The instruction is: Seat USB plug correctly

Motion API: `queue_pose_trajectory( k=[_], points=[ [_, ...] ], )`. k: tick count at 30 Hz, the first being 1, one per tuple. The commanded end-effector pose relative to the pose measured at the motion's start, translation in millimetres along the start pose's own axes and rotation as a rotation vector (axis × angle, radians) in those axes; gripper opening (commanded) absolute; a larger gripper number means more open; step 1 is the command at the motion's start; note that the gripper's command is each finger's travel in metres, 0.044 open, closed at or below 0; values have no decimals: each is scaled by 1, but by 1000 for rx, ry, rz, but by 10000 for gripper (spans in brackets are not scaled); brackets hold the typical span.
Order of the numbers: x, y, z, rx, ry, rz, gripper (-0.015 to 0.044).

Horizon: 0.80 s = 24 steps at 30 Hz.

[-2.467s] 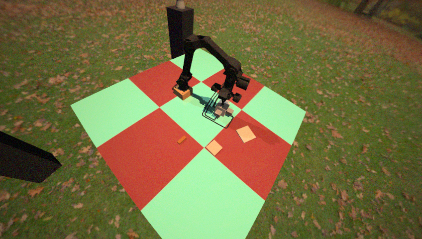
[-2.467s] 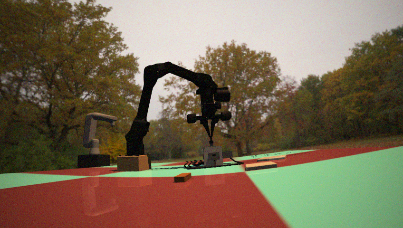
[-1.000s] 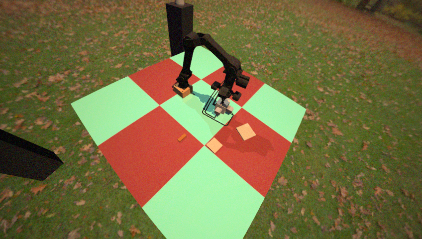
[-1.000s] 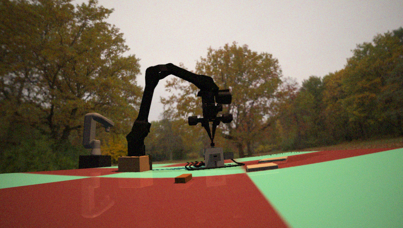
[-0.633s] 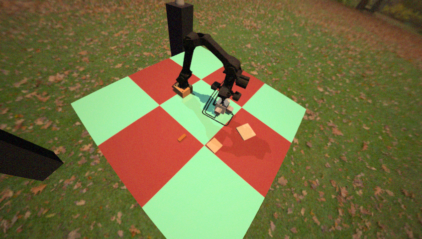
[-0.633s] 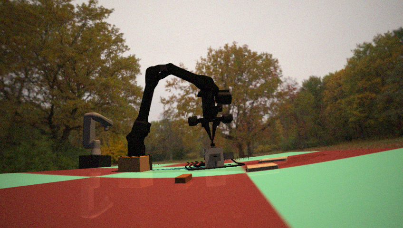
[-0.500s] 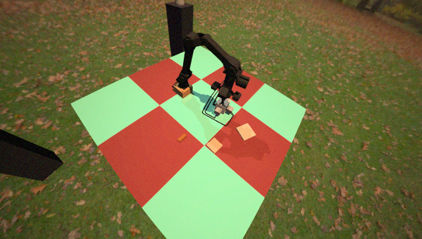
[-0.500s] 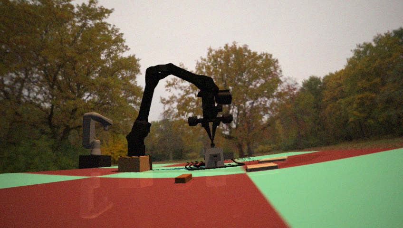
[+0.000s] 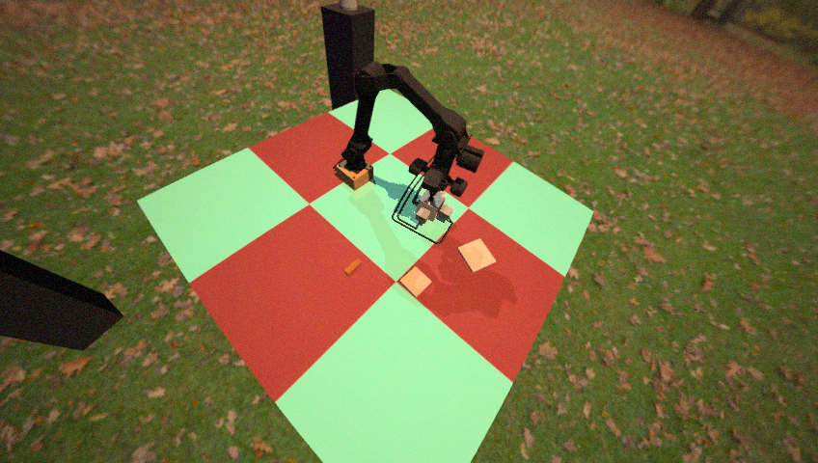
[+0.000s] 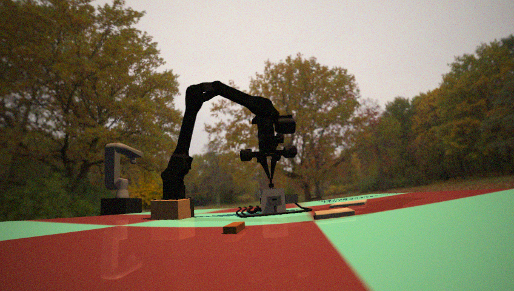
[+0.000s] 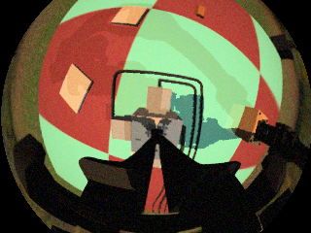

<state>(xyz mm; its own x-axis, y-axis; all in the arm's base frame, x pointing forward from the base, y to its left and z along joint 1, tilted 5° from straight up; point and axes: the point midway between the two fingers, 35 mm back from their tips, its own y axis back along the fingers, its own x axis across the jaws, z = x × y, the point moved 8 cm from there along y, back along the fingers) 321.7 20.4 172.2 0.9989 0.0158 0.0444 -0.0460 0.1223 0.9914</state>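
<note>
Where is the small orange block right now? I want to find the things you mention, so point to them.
In the exterior view, the small orange block [image 9: 352,267] [image 10: 233,227] [image 11: 200,11] lies on a red square in the foreground, in front of and between the arm's wooden base block [image 9: 356,177] [image 10: 169,209] [image 11: 248,119] and the grey power cube [image 10: 273,202].

Mint green and brick red squares alternate in a checkerboard across the tabletop. The robot arm is black, its base block tan to orange. The power cube shows light grey, with darker grey marks on its side, beside black cables. Two flat tiles are pale peach, a small bar deep orange, the grass green, speckled with brown leaves.
</note>
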Motion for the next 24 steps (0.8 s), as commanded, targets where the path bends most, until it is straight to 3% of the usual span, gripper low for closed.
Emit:
queue_pose_trajectory(
  k=[1, 24],
  points=[
    [0, -1, 0, -2, -2, 1, 0],
    [0, -4, 0, -2, -2, 1, 0]
  ],
)
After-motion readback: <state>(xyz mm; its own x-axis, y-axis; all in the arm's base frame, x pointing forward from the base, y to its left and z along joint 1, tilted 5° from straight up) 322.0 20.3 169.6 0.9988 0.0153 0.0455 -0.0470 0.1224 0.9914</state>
